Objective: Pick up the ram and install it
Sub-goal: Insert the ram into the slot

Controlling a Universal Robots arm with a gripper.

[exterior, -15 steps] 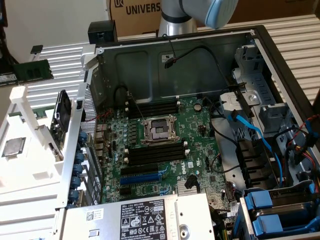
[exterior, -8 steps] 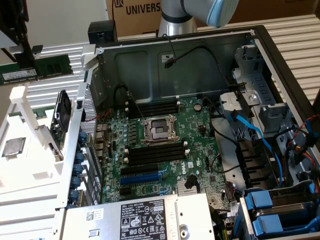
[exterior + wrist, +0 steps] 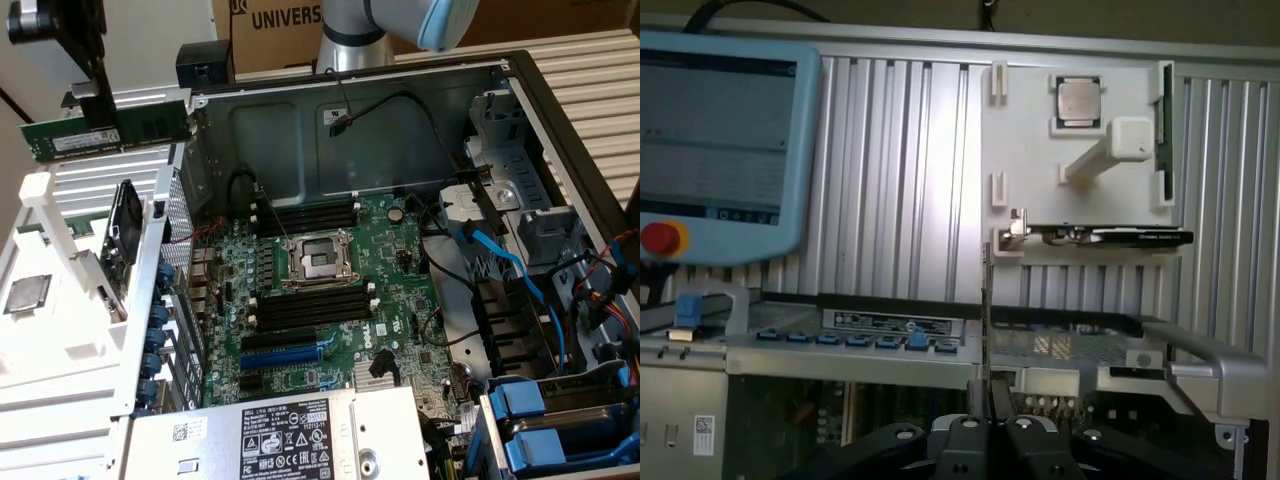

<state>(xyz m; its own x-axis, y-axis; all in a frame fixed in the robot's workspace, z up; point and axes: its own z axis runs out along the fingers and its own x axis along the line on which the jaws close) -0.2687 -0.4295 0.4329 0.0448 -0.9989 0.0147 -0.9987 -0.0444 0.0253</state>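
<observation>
Over white tray [image 3: 70, 352] beside open case [image 3: 270, 125] — ram [image 3: 145, 124] clamped mid-length in pincer [image 3: 100, 113], level, slots [image 3: 310, 306] off toward exterior view's right.

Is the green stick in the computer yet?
Out. The ram is clamped in the gripper, up in the air, away from the motherboard slots.

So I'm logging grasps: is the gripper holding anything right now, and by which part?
Yes. The gripper is shut on the ram stick, pinching its upper long edge near the middle, with the stick roughly level.
</observation>
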